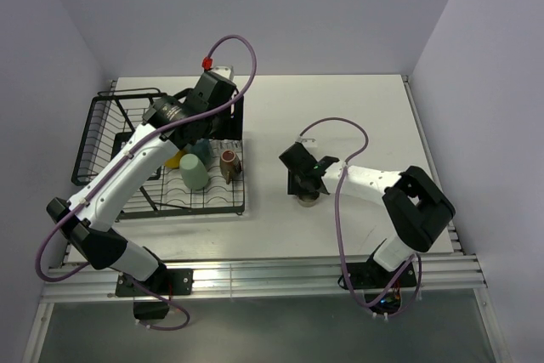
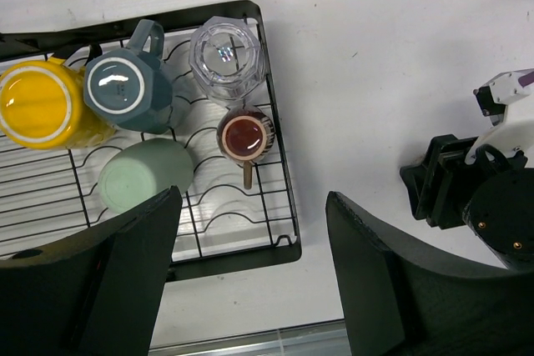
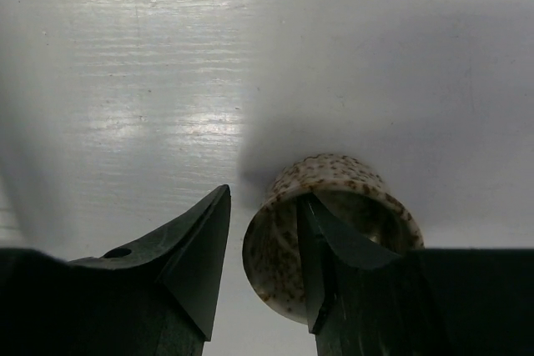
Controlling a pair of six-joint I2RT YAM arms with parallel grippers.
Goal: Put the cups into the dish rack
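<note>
Left of the overhead view: black wire dish rack (image 2: pixel 242 260) on the white table (image 2: pixel 375 81), w/ five cups in it. On the left wrist cam I read them L to R: yellow mug (image 2: pixel 37 106), grey mug (image 2: pixel 125 89), clear glass (image 2: pixel 225 52) along the top. Pale green tumbler (image 2: pixel 146 177) and brown mug (image 2: pixel 244 135) sit just below. Left gripper (image 2: pixel 250 202) hangs over the rack's lower edge, fingers spread wide, nothing in them. Centre-right: right gripper (image 3: pixel 265 231) is down at a speckled beige cup (image 3: pixel 334 185) on the table, well apart from the rack. One finger is inside the cup, the other outside w/ a sliver of gap; closing, not yet clamped.
</note>
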